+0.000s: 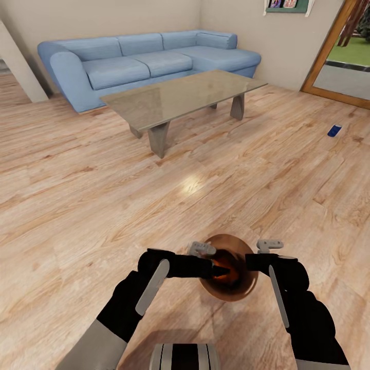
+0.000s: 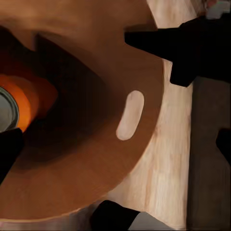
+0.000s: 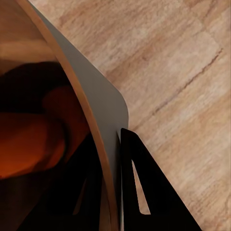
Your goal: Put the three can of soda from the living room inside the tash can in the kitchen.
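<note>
On floor: one blue can (image 1: 334, 130); bin (image 1: 245, 293) pinched by right fingers (image 3: 144, 192); left fingers' (image 2: 9, 149) state unclear.

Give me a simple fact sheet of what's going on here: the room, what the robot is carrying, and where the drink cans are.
Room: living room, blue sofa, coffee table, wood floor
Carried: brown trash can, between both arms
Right gripper: pinching the bin's rim, one finger inside, one outside
Left gripper: reaching into the bin; grip unclear
In the bin: orange can
On the floor: blue can, lying at right near the glass door
</note>
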Robot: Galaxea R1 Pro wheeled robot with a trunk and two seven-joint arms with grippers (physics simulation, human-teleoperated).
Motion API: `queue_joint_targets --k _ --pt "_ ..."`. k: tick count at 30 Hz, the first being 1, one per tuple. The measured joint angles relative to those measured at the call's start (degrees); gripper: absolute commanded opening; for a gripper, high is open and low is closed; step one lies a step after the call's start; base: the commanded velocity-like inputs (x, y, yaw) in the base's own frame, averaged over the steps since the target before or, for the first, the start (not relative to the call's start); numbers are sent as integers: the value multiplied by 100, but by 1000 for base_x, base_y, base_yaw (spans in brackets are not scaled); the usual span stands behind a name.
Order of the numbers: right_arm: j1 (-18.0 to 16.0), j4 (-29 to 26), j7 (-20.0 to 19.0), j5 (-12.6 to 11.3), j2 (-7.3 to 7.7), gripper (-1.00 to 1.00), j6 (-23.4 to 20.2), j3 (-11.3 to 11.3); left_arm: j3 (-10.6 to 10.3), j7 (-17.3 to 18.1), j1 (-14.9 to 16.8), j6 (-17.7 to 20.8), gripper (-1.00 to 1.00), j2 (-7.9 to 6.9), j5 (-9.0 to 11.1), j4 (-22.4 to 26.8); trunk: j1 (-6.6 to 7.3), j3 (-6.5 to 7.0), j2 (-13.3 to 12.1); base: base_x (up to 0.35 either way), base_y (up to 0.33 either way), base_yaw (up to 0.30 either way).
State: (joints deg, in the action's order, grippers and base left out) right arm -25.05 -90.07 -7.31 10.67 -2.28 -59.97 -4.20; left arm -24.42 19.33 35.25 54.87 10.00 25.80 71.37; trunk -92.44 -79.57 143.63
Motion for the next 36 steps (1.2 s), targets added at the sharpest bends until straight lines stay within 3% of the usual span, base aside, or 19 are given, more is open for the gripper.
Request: queue_joint_targets --k 1,3,4,5,6,8,9,11,12,18,36 --pt "1 0 0 2 0 -100 0 1 47 426 0 6 100 -123 163 22 0 0 0 0 0 0" --pt "-1 0 0 -9 0 -100 0 5 234 1472 1 -8 100 -594 433 119 0 0 0 0 0 0" --pt "-2 3 0 -21 0 -100 -1 5 430 2322 1 -31 100 -983 566 187 0 0 0 0 0 0" --pt "-2 2 -1 -30 0 -100 -1 3 578 2853 1 -48 100 -1260 598 213 0 0 0 0 0 0" --pt "-2 1 -1 -34 0 -100 -1 1 804 3616 -4 -59 100 -1640 629 211 0 0 0 0 0 0" --pt "-3 0 0 -19 0 -100 -1 1 926 4005 -12 -79 100 -2036 638 155 0 0 0 0 0 0" --pt "-2 0 0 -10 0 -100 0 -1 975 4210 -15 -168 100 -2321 654 -16 0 0 0 0 0 0" --pt "-1 0 0 -4 0 -100 0 -1 990 4305 -18 -490 100 -2530 695 -217 0 0 0 0 0 0" --pt "-2 0 0 -6 0 -100 0 -2 996 4405 -18 -835 100 -2669 715 -366 0 0 0 0 0 0" --pt "-2 0 0 -18 0 -100 -1 -1 1000 4603 -19 -1102 100 -2958 733 -449 0 0 0 0 0 0" --pt "-5 0 -46 -15 0 -100 0 -20 1000 4551 -25 -1184 100 -2986 666 -497 0 0 0 0 0 0"
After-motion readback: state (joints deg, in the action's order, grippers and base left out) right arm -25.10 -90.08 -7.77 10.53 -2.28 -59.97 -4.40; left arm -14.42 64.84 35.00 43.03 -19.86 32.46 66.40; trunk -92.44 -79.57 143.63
